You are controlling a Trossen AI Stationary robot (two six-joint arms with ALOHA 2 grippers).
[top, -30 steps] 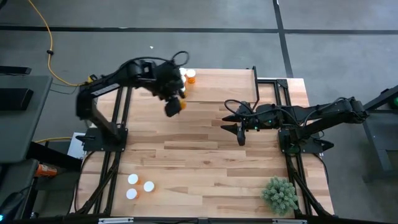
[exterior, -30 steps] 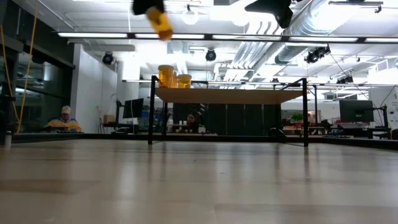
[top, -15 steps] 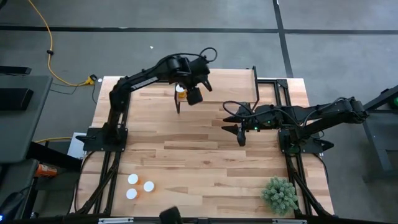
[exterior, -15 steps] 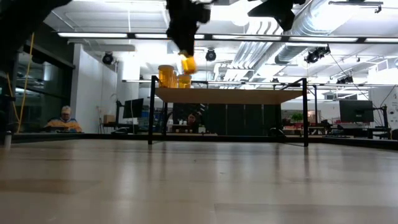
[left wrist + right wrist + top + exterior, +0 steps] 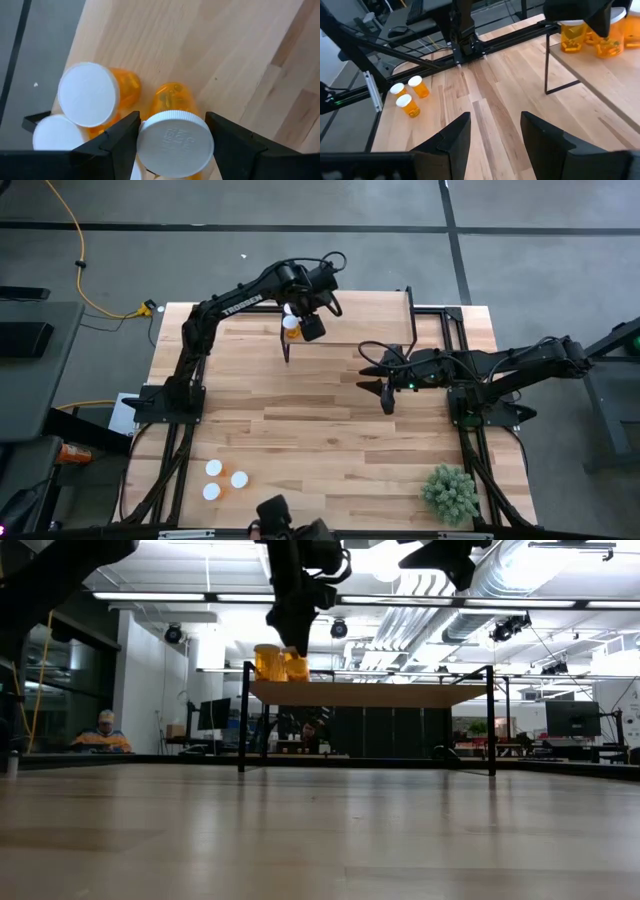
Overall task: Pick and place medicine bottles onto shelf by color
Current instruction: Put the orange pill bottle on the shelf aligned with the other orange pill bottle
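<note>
Now the left arm has swung from the left side of the table (image 5: 330, 440) across to the far-left corner of the shelf (image 5: 370, 315) over the last second and come down, so the left gripper (image 5: 296, 330) is closed on a medicine bottle (image 5: 175, 140) sitting at shelf-board height in the low view, right beside the three bottles already there (image 5: 92, 100); I read that as the placement nearly done, release pending, can't tell if the base is touching the board yet. Right arm hasn't moved, right gripper (image 5: 385, 388) hovers mid-table near the shelf's right side, fingers partly apart, nothing between them. Three more bottles (image 5: 222, 478) wait at the near-left of the table, well apart from the shelf. Held bottle: translucent orange body, round white cap with embossed lettering, upright between the fingers, pills visible inside, same colour as its neighbours, so the grouping looks consistent
</note>
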